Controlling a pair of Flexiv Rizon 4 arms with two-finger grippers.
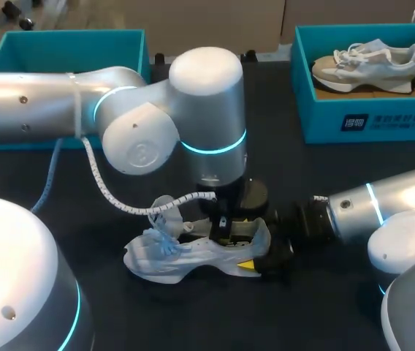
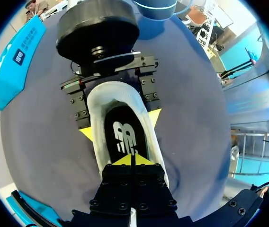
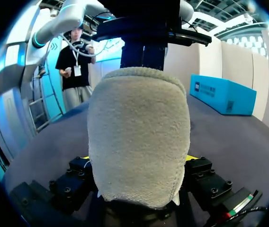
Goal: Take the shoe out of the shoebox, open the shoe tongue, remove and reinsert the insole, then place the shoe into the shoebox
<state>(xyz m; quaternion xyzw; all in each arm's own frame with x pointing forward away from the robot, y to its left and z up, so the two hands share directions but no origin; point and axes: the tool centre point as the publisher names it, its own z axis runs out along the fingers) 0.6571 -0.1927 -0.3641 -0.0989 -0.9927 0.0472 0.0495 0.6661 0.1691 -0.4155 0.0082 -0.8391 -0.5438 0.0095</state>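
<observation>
Empty shoebox at 10 o'clock, ready for the return. Left gripper is down inside the shoe at table centre, fingers together on the insole. It's probably nipping the edge, can't confirm. Right gripper clamps the heel from 3 o'clock to brace it against the pull. Second box at 2 o'clock holds another shoe.

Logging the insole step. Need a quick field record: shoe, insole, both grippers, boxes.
shoe: white, on the table, outside both boxes
insole: black, lying inside the shoe
right gripper: shut on the shoe's heel
left gripper: shut, tips down at the insole; whether it pinches the insole cannot be told
shoebox: teal, far right, holds a second shoe
other teal box: far left
</observation>
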